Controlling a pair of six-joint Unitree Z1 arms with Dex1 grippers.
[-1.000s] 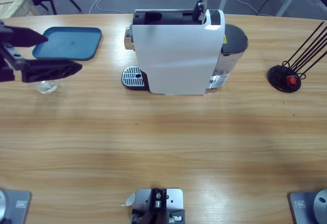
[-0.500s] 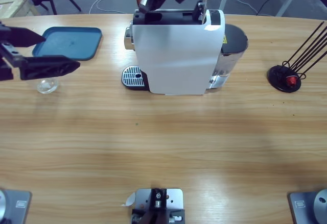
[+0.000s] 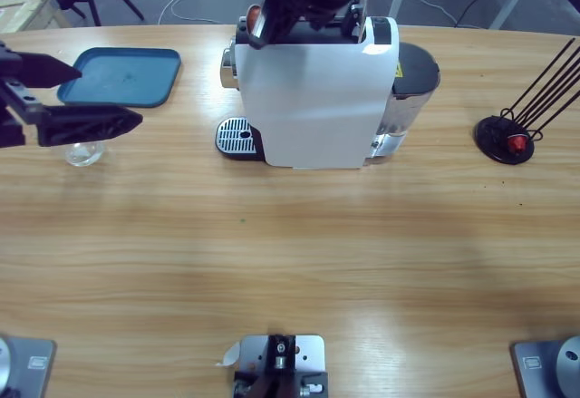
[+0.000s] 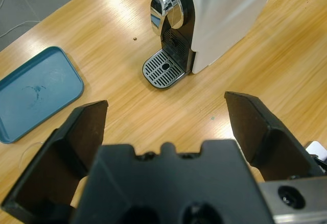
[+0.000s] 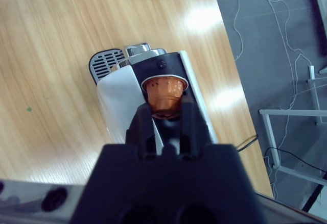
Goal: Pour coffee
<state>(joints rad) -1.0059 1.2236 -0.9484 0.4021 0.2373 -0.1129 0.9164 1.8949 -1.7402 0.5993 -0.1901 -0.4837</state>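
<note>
left gripper (image 4: 166, 124) hovering spread wide, gripping nothing | glass (image 3: 83, 152) just beneath it, near the empty blue tray (image 3: 122, 76), coffee inside not discernible | right gripper (image 5: 164, 113) pinching an orange capsule (image 5: 164, 91) over the coffee machine (image 3: 313, 99)

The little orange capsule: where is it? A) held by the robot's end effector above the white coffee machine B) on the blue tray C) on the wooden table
A: the right end effector grips the small orange capsule over the white coffee machine.
</note>
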